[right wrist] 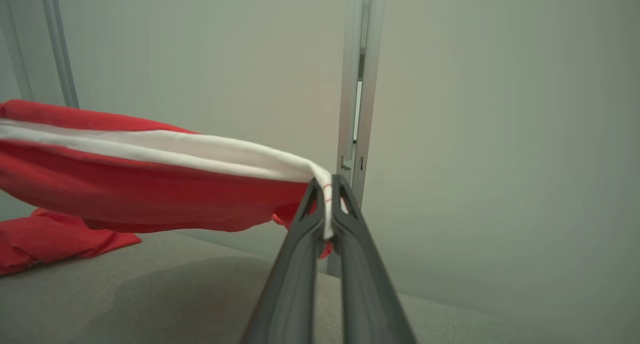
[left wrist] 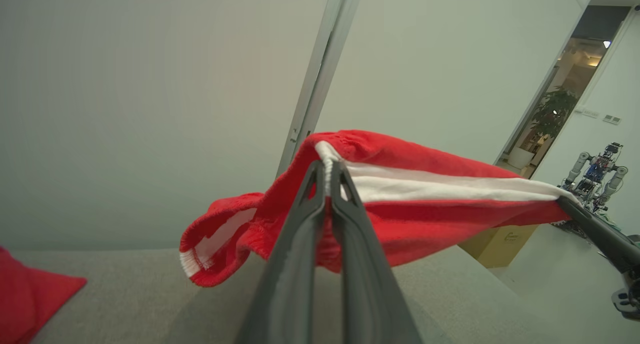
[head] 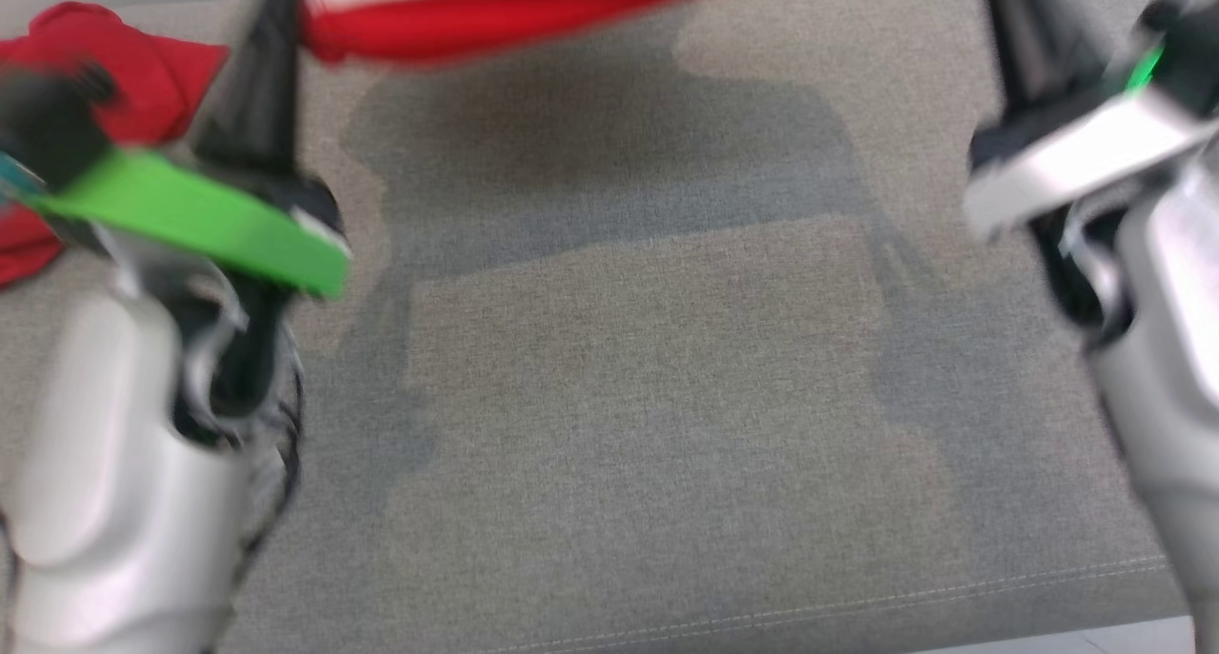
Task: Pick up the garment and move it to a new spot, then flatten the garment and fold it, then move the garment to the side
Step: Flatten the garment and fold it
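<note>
The left gripper and right gripper each clench one end of the garment, stretching it above the grey cushion; presumably to lay it flat.

Grey top: a broad surface of woven grey cloth stands in front of me, with a stitched seam running near its front edge.
Shadows: soft dark patches lie across the far half of the grey top.
Floor: a pale strip shows past the grey top's front right corner.
Wall: plain, pale grey-green, rising behind the grey top.
Metal frame: a slim silver upright set in that wall, behind the grey top's far edge.
Doorway: open, well beyond the grey top's right end, with warm light inside.
Plant: leafy and potted, standing in that doorway.
Box: cardboard, low down just past the grey top's right end.
</note>
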You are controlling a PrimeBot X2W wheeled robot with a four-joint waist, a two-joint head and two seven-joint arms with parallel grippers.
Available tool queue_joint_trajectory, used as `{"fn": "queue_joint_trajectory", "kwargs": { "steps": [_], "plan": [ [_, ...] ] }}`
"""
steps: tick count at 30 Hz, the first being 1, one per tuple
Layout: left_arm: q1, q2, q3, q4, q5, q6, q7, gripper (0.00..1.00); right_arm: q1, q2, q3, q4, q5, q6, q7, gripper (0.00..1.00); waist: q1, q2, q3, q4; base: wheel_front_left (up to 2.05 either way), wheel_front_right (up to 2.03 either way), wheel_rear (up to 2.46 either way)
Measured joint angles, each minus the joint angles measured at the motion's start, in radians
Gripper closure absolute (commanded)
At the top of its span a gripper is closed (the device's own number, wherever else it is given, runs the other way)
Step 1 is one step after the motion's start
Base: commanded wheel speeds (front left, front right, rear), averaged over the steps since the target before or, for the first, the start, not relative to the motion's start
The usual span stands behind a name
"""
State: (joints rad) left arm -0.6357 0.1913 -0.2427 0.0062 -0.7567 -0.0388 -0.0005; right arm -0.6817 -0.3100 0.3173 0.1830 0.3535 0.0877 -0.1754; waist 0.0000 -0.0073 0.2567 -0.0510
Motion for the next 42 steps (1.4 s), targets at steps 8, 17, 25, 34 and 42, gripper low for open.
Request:
{"fn": "queue_joint_trajectory", "kwargs": {
  "steps": [8, 17, 25, 34, 42],
  "plan": [
    [0.271, -0.049, -0.065, 0.198, -0.003, -0.028, -0.065, 1.00, 0.338, 0.064, 0.110, 0.109, 0.065, 0.018, -0.022, 1.00, 0.0000, 0.0000, 0.061, -0.004, 0.00, 0.00, 0.00],
    [0.364, -0.052, -0.054, 0.238, -0.042, -0.076, -0.190, 1.00, 0.385, 0.029, 0.139, 0.069, 0.011, 0.026, -0.079, 1.00, 0.0000, 0.0000, 0.065, -0.040, 0.00, 0.00, 0.00],
    [0.484, -0.057, -0.058, 0.270, -0.077, -0.084, -0.231, 1.00, 0.490, 0.009, 0.142, 0.029, -0.040, 0.026, -0.079, 1.00, 0.0000, 0.0000, -0.006, -0.026, 0.00, 0.00, 0.00],
    [0.612, -0.071, -0.088, 0.289, -0.111, -0.085, -0.234, 1.00, 0.602, 0.011, 0.163, 0.058, -0.056, 0.026, -0.079, 1.00, 0.0000, 0.0000, -0.097, -0.027, 0.00, 0.00, 0.00],
    [0.656, -0.071, -0.142, 0.309, -0.125, -0.085, -0.238, 1.00, 0.682, 0.014, 0.183, 0.126, -0.054, 0.026, -0.079, 1.00, 0.0000, 0.0000, -0.157, -0.031, 0.00, 0.00, 0.00]
  ]
}}
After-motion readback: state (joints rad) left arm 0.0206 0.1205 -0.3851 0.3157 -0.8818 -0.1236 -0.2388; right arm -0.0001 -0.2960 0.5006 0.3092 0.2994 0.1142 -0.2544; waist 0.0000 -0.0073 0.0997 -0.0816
